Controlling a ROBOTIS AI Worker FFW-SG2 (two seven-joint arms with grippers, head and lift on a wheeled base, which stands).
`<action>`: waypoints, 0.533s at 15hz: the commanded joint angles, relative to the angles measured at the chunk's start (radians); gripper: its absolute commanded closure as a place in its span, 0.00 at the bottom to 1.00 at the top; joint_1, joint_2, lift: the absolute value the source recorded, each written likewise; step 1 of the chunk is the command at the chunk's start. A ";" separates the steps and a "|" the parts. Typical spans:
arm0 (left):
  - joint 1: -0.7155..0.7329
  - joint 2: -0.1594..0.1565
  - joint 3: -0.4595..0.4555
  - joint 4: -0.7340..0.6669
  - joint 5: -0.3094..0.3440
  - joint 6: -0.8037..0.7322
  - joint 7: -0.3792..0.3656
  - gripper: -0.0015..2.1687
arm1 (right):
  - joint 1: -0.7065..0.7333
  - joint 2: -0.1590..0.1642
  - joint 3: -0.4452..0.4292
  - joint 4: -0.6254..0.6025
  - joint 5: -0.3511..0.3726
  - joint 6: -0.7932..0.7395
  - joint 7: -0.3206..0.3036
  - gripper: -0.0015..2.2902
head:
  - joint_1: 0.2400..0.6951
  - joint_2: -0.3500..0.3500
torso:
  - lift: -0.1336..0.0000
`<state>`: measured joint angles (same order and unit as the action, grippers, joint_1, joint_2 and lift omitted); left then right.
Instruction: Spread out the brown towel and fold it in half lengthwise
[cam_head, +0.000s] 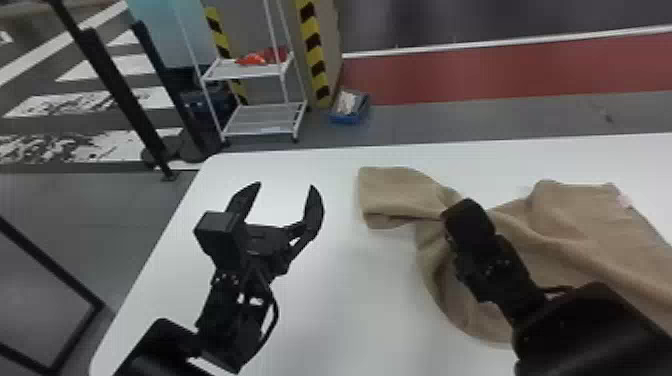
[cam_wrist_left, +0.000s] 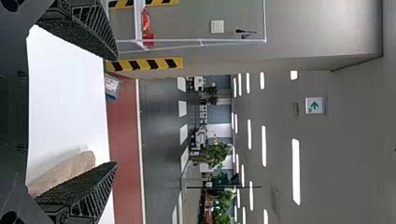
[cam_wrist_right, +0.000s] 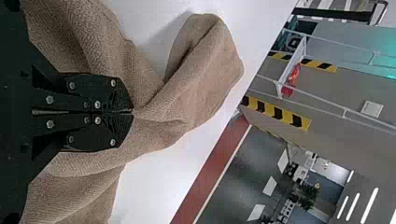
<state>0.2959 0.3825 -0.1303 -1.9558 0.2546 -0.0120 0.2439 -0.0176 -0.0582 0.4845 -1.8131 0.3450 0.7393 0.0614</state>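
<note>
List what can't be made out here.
- Brown towel, right end: head view, cut off by the edge.
- Towel beneath the right arm: head view, covered by the arm.
- Towel inside the right pincer: right wrist view, hidden by fingers.
- Blue box, contents: head view, too small.

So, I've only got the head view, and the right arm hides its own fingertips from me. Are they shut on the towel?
Observer: Yes, the right wrist view shows the right gripper closed, pinching a fold of the brown towel.
Operator: Good. And does the left wrist camera catch any towel?
Observer: It does: a part of it appears beside one of the left gripper's open fingers.
</note>
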 joint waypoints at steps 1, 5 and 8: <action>0.000 0.001 0.001 -0.005 0.000 0.005 0.000 0.04 | 0.004 0.000 -0.067 -0.008 -0.034 -0.010 -0.002 0.72 | 1.00 0.83 | 0.07; 0.006 0.001 0.008 -0.006 -0.002 0.011 0.000 0.04 | -0.018 0.000 -0.244 0.020 -0.143 -0.031 -0.066 0.72 | 1.00 0.74 | 0.07; 0.006 -0.005 0.005 -0.006 -0.006 0.011 0.000 0.04 | -0.051 0.000 -0.299 0.086 -0.156 -0.007 -0.086 0.16 | 1.00 0.64 | 0.07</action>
<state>0.3022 0.3801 -0.1232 -1.9620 0.2508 -0.0007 0.2439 -0.0577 -0.0582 0.2093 -1.7511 0.1953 0.7156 -0.0210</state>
